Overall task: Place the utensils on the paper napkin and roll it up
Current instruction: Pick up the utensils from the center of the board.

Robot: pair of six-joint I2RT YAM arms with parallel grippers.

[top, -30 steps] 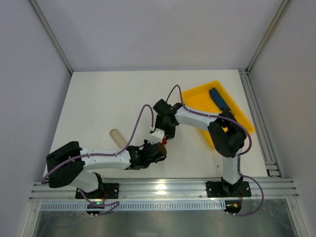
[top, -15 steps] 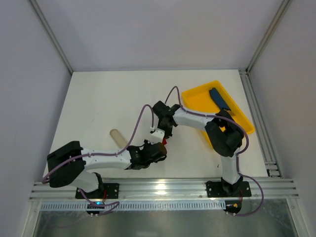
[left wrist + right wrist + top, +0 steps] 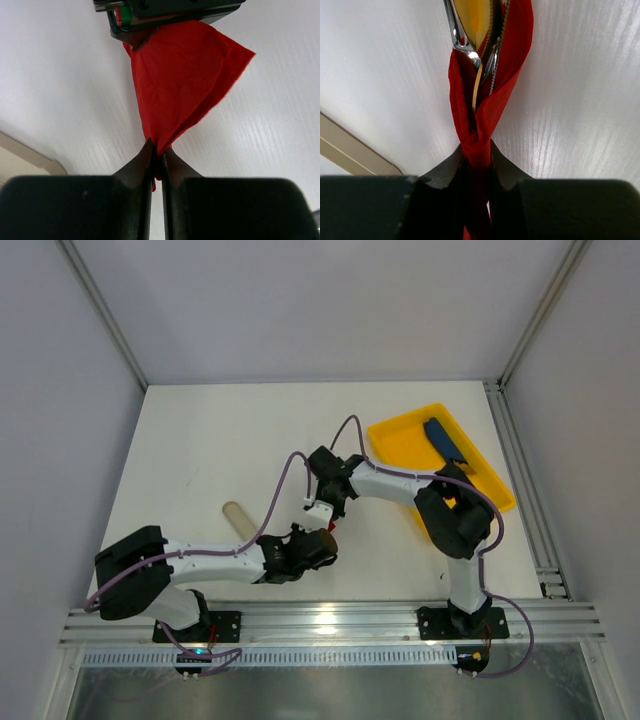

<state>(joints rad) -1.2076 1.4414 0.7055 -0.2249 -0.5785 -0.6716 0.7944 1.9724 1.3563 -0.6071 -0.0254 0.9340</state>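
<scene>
The napkin (image 3: pixel 182 75) sits near the middle of the table (image 3: pixel 200 440), bunched lengthwise around the utensils (image 3: pixel 461 40) and caught between both arms. The left gripper (image 3: pixel 157 150) has its fingers pressed together on one thin corner of the red paper, which fans out from there to the other arm's black body. The right gripper (image 3: pixel 477 150) pinches the napkin around its middle, where the paper is twisted into a tight rope between its fingers. Beyond that twist the paper opens into a narrow trough, with shiny metal ends poking out; what looks like fork tines lies beside a smoother piece, though they are too crowded to tell apart for sure. From above, only a red speck shows between the two wrists. A beige sleeve (image 3: pixel 238 517) lies on the table to their left. The yellow tray (image 3: pixel 410 445) stands well apart to the right with a blue item (image 3: pixel 445 440) in it.
</scene>
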